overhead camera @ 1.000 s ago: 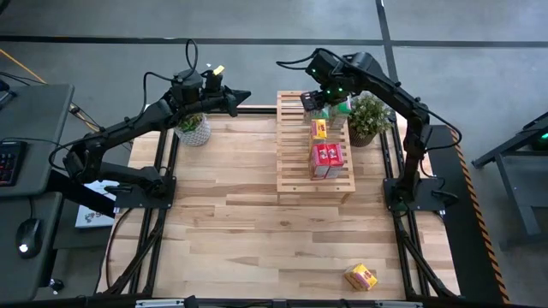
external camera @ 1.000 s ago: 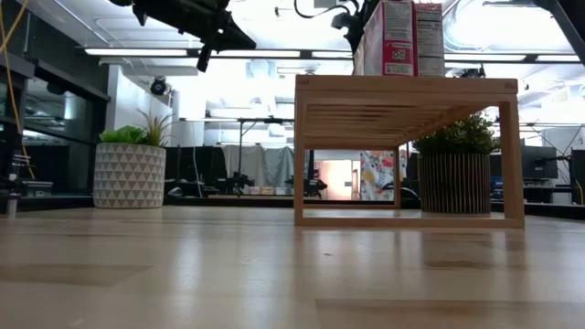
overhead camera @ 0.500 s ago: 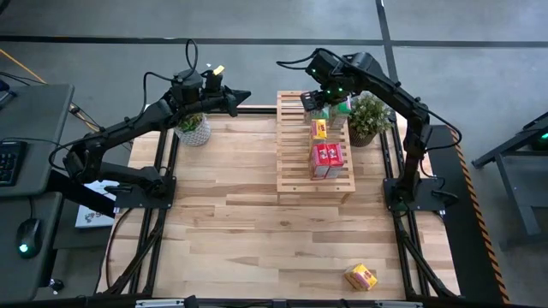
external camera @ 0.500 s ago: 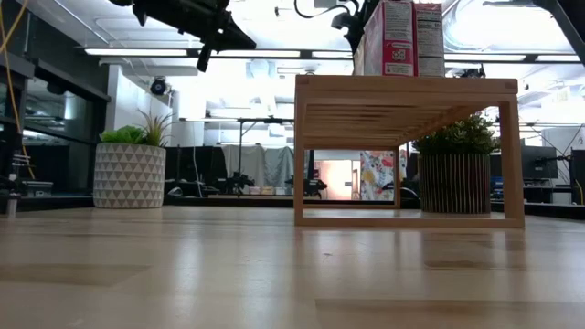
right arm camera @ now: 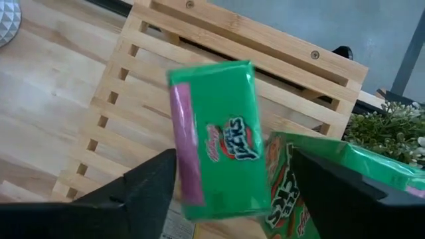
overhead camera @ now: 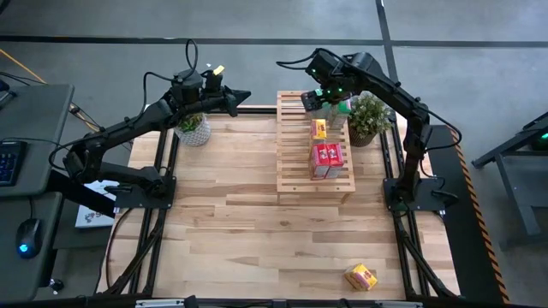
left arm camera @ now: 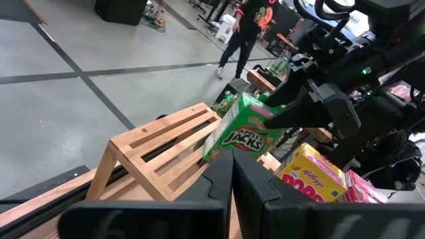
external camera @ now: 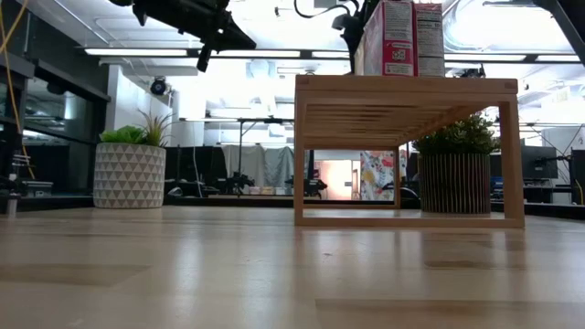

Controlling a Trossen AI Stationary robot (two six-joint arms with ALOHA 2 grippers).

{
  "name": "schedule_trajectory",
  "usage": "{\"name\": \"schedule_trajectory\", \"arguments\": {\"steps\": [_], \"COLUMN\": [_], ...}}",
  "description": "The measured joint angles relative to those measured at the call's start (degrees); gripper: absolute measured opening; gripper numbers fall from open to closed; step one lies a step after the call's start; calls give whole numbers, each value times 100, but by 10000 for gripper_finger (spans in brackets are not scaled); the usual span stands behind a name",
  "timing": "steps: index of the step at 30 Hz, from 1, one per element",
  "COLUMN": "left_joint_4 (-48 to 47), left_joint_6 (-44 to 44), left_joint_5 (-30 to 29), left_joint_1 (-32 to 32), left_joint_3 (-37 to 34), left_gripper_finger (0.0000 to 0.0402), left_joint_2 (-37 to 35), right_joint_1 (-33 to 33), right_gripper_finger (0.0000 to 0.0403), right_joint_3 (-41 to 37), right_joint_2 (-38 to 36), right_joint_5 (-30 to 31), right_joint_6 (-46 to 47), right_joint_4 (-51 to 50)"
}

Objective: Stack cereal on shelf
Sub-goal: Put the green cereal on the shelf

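Observation:
The slatted wooden shelf (overhead camera: 295, 162) stands at the table's far middle. On top of it are two red cereal boxes (overhead camera: 326, 159), a yellow one (overhead camera: 318, 129) and a green one (right arm camera: 312, 186). My right gripper (right arm camera: 232, 156) hangs open over the shelf's far end, pointing steeply down. A second green box (right arm camera: 216, 139) is between its fingers, standing upright on the slats. My left gripper (overhead camera: 247, 96) is shut on nothing, raised left of the shelf's far end. My right gripper's fingers stand on either side of the upright green box, coming from above. A gap shows between the box's long edge (right arm camera: 260, 133) and one finger (right arm camera: 332, 192). Whether the other finger (right arm camera: 149, 189) touches the box, I cannot tell.
A loose yellow box (overhead camera: 360, 276) lies near the table's front right. A potted plant (overhead camera: 193, 128) stands at the far left. Another plant (overhead camera: 368, 118) stands just right of the shelf's far end, close under my right arm. A person walks in the room beyond.

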Motion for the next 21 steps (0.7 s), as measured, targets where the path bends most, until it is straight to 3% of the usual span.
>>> {"name": "schedule_trajectory", "arguments": {"steps": [13,21], "left_joint_4": [-2,-4], "left_joint_6": [94,96], "left_joint_5": [-2,-2], "left_joint_1": [0,0], "left_joint_3": [1,2], "left_gripper_finger": [0,0], "left_joint_2": [0,0], "right_joint_1": [0,-15], "right_gripper_finger": [305,304], "right_joint_3": [22,649], "right_joint_2": [-31,-53], "right_joint_5": [266,531], "right_joint_6": [-118,-418], "right_joint_4": [274,420]}}
